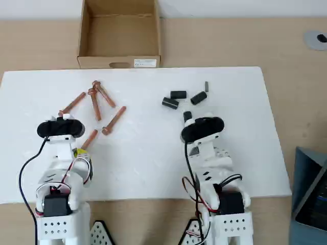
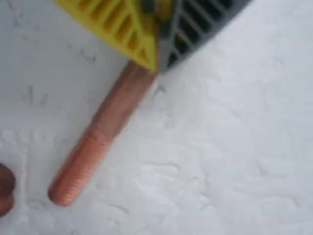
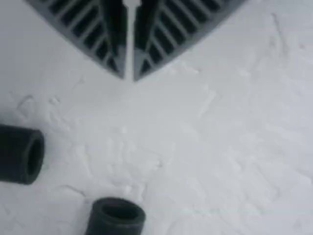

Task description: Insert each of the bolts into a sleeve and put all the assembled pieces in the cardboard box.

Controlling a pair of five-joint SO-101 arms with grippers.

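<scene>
First step, I judge: the left pincer [image 2: 157, 61] is closed on nothing, above one end of a bolt [image 2: 102, 142] lying out beyond its tips. The right pincer [image 3: 128, 68], almost shut and empty, must next open for the sleeve [image 3: 116, 218] just ahead

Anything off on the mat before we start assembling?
Nothing damaged or spilled. All the sleeves lie flat, and a few bolts overlap at their heads. The cardboard box is empty.
</scene>
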